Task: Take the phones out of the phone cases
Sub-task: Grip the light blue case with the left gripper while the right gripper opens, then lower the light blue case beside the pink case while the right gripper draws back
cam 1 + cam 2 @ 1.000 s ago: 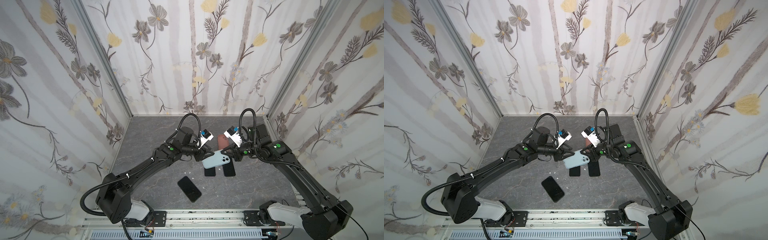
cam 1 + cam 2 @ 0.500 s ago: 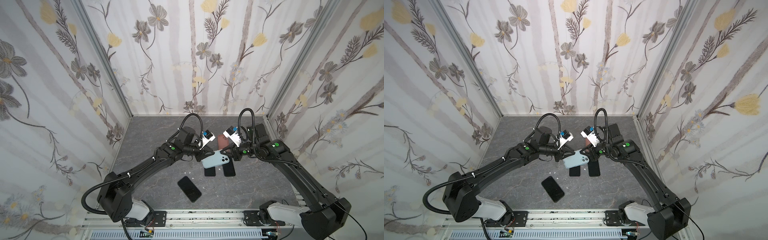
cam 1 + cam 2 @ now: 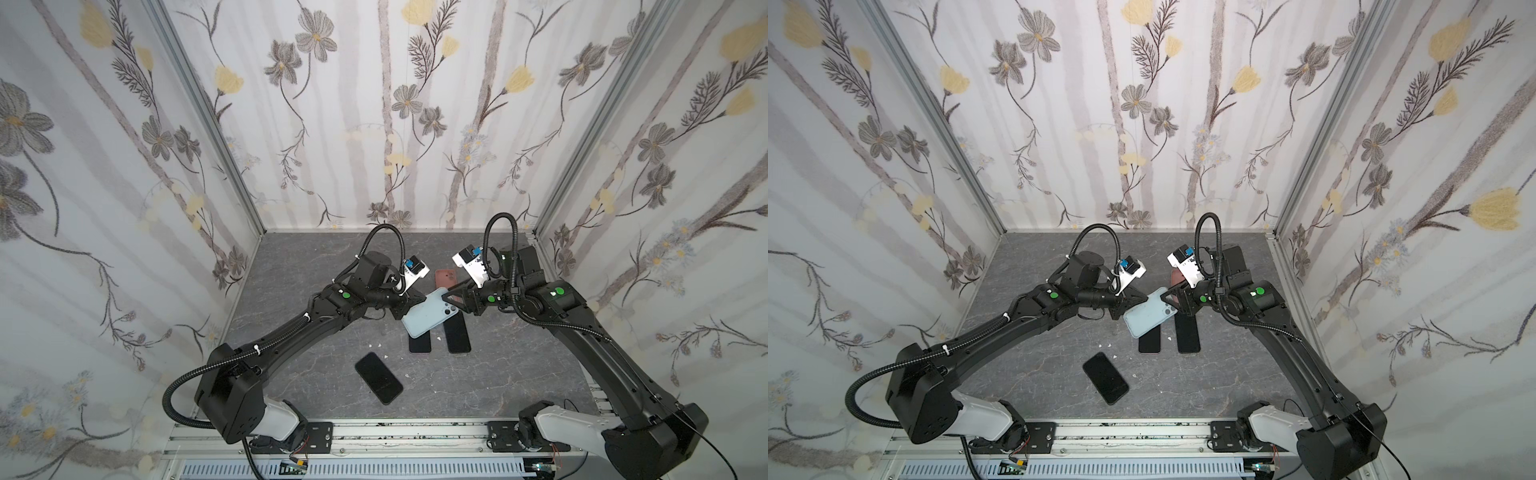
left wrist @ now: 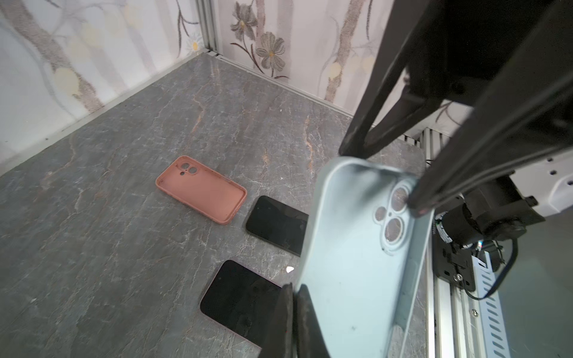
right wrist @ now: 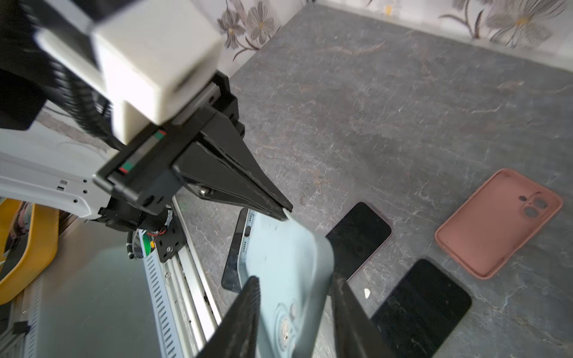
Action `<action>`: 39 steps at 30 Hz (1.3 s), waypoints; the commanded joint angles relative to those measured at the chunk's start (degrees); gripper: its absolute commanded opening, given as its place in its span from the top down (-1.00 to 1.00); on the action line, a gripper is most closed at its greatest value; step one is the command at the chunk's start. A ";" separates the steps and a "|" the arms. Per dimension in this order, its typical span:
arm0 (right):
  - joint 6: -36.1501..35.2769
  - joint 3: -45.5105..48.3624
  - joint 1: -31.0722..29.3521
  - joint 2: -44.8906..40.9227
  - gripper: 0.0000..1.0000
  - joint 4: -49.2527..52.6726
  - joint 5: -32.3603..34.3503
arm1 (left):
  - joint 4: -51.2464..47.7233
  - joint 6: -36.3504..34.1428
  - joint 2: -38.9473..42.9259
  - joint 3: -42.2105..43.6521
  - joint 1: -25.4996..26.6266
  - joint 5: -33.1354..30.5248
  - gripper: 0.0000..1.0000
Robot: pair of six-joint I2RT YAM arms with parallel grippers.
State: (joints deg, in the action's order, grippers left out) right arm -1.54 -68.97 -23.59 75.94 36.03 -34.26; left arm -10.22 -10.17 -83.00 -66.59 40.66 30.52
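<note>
We are seeing the left gripper (image 5: 285,212) pinching the blue case (image 3: 428,320) tight. The right gripper (image 5: 296,280) is standing wide around it, touch unclear.

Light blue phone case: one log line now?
light blue silicone phone case: empty, held up | left gripper: shut on edge | right gripper: open at camera corner

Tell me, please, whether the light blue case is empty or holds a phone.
Empty: the left wrist view shows the light blue case hollow inside, its camera holes open right through.
</note>
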 commanded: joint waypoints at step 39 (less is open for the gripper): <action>31.86 17.50 1.70 13.33 -0.99 -44.09 26.60 | 3.92 46.01 -37.82 -21.75 -3.37 -37.22 1.00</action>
State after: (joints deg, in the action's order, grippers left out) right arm 28.58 -50.26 -21.96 87.50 -5.78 -5.74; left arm -6.68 34.92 -119.92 -87.26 37.69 -7.97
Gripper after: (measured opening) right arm 0.996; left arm 0.050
